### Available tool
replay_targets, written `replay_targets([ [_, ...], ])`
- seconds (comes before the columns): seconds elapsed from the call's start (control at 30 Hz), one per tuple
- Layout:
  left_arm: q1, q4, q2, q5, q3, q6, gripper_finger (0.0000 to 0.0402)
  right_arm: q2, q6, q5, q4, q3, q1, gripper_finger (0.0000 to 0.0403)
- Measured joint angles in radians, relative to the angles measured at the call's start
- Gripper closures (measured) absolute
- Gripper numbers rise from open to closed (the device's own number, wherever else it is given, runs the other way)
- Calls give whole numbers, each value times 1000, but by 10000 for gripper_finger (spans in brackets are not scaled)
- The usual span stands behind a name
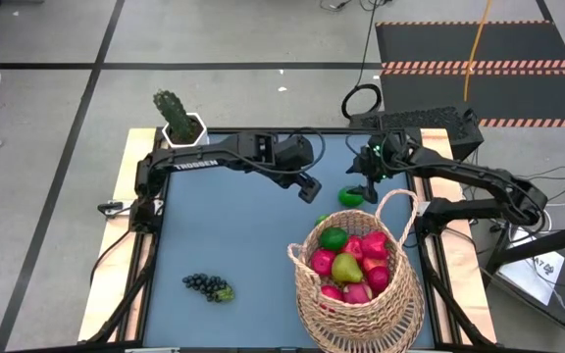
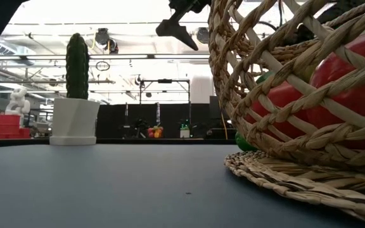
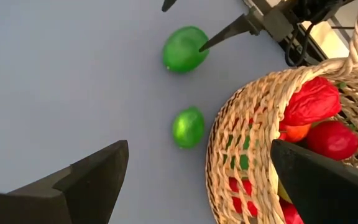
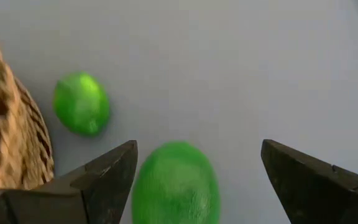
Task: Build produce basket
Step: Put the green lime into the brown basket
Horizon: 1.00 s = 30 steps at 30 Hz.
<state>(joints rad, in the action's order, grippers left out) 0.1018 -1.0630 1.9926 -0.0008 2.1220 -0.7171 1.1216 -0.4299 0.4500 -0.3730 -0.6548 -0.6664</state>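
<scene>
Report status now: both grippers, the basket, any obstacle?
Right gripper open over larger lime. Left gripper open, hovering. Basket part filled. Nothing blocking.

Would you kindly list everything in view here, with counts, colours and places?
basket: one, tan wicker with a loop handle, near right part of the table.
fruit in basket: several, red and pink with a yellow-green pear and a green lime; exact count hidden.
limes: two, green, loose on the table just beyond the basket, the smaller nearer its rim.
grapes: one dark bunch, near left of the table.
cactus: one, green, in a white pot at the far left corner.
table: one, blue-grey top.
left gripper: open, above the table centre, empty.
right gripper: open, over the larger lime, straddling it.
</scene>
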Motion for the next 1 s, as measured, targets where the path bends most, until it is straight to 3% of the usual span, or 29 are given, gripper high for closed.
replay_targets([
  [0.4, 0, 21, 0, 0, 0, 1, 12, 0, -88, -1, 17, 83, 1, 64],
  [0.73, 0, 21, 0, -13, 0, 0, 12, 0, -49, -7, 103, 155, 42, 61],
  [1.0, 0, 21, 0, -26, 0, 0, 12, 1, -23, -131, 167, 216, 93, 7],
])
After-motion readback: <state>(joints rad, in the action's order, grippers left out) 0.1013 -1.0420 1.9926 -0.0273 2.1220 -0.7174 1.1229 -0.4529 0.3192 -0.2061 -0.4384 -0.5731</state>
